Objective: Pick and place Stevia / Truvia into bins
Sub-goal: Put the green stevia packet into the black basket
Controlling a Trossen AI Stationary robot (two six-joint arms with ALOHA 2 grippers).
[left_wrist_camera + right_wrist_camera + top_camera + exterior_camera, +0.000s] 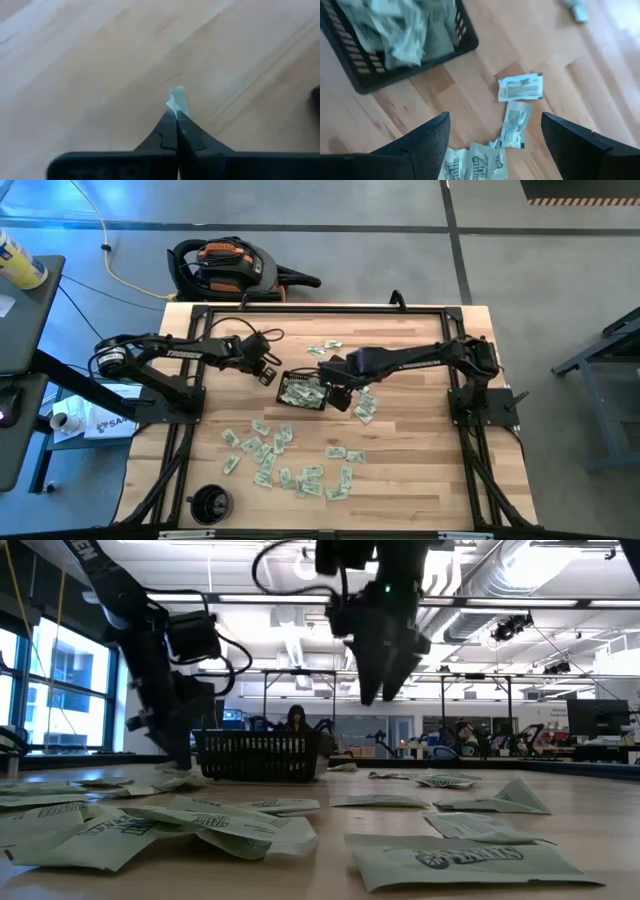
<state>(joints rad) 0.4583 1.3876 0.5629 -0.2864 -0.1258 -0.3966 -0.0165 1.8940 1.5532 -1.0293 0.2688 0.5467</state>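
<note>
light: bright overhead strips, window glare | blur: wrist views soft | shadows: faint

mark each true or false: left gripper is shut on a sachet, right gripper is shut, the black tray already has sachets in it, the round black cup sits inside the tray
1. The left gripper is shut on a sachet. True; a pale corner sticks out past its tips.
2. The right gripper is shut. False; it is open, above loose sachets beside the tray.
3. The black tray already has sachets in it. True.
4. The round black cup sits inside the tray. False; it stands apart near the table's front edge.
</note>
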